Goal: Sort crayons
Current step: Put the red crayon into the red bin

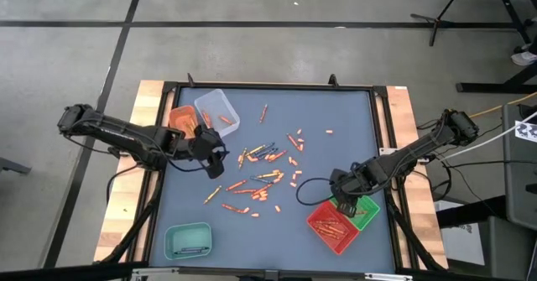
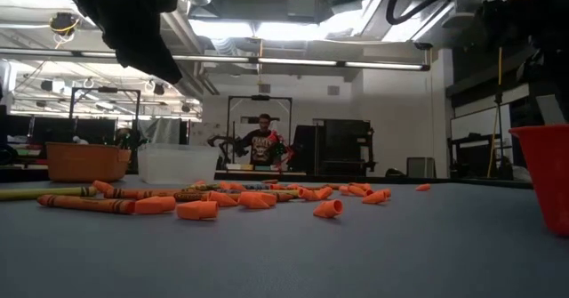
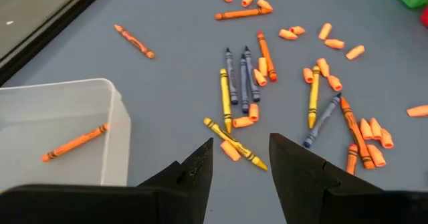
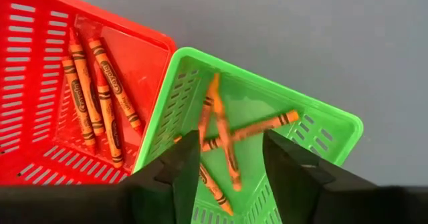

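Note:
Many crayons (image 1: 267, 165), mostly orange with some yellow and blue-grey, lie scattered mid-table; they also show in the left wrist view (image 3: 281, 77) and the low view (image 2: 204, 200). My left gripper (image 1: 220, 159) (image 3: 241, 158) is open and empty, above the table beside the clear tray (image 3: 60, 130), with a yellow crayon (image 3: 234, 142) on the table under its fingers. My right gripper (image 1: 346, 204) (image 4: 231, 160) is open and empty above the green tray (image 4: 261, 117), which holds several orange crayons (image 4: 224, 134). The red tray (image 4: 60, 97) beside it holds several more.
An orange tray (image 1: 180, 118) stands beside the clear tray (image 1: 216, 111) at the far left. A teal tray (image 1: 188, 240) stands at the near left. The red tray (image 1: 332, 222) and green tray (image 1: 364, 207) stand at the near right. A person (image 2: 263, 142) stands in the room beyond the table.

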You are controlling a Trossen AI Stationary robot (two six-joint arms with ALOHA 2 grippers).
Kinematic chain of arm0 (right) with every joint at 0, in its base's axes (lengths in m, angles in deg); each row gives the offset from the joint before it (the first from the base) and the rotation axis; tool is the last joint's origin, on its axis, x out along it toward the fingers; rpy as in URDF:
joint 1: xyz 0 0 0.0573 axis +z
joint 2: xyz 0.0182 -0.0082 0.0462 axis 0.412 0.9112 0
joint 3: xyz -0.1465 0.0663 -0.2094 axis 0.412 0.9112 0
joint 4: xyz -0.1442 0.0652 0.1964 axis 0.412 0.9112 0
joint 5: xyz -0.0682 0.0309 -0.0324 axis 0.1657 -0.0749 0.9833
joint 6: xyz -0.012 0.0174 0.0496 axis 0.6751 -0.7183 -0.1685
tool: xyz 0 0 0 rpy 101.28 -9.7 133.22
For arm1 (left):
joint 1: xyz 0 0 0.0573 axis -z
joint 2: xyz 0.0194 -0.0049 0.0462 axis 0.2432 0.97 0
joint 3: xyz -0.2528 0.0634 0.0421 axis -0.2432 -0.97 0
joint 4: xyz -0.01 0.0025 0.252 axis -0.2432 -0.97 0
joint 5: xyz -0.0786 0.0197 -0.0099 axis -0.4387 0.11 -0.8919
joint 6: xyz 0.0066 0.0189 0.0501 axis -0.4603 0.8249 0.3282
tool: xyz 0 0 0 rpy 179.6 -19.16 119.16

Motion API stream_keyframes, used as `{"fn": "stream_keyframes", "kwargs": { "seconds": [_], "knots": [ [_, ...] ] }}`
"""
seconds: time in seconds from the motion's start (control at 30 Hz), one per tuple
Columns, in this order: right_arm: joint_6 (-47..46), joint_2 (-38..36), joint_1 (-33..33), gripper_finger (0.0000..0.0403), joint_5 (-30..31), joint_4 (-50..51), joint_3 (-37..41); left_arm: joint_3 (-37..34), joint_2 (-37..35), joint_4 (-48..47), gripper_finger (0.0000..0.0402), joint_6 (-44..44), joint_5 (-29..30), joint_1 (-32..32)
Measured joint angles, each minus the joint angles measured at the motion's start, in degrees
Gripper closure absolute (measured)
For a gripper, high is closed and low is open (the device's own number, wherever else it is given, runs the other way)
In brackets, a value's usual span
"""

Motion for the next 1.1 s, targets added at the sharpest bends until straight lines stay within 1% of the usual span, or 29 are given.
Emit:
{"fn": "stream_keyframes", "kwargs": {
  "seconds": [0.17,0.37,0.53,0.73,0.93,1.1],
  "knots": [
    [0.0,0.0,0.0,0.0238,0.1,0.0,0.0,0.0,3.7,2.1,0.0272,0.0,-0.4,2.0],
    [0.0,0.0,0.0,0.0238,0.1,-0.1,0.0,0.0,11.8,6.9,0.0272,0.0,-4.5,4.2],
    [0.0,0.0,0.0,0.0237,0.1,-0.1,0.0,0.0,18.9,9.0,0.0272,0.0,-5.8,5.6],
    [0.0,0.0,0.0,0.0237,0.2,-0.1,0.0,0.0,25.7,13.1,0.0272,-0.1,-8.0,6.4],
    [0.0,0.0,0.0,0.0237,0.2,-0.1,0.0,0.0,29.9,16.9,0.0272,-0.4,-10.4,6.6],
    [0.0,0.0,0.0,0.0237,0.2,-0.1,0.0,0.0,31.4,17.3,0.0272,-0.5,-10.4,6.6]
  ]
}}
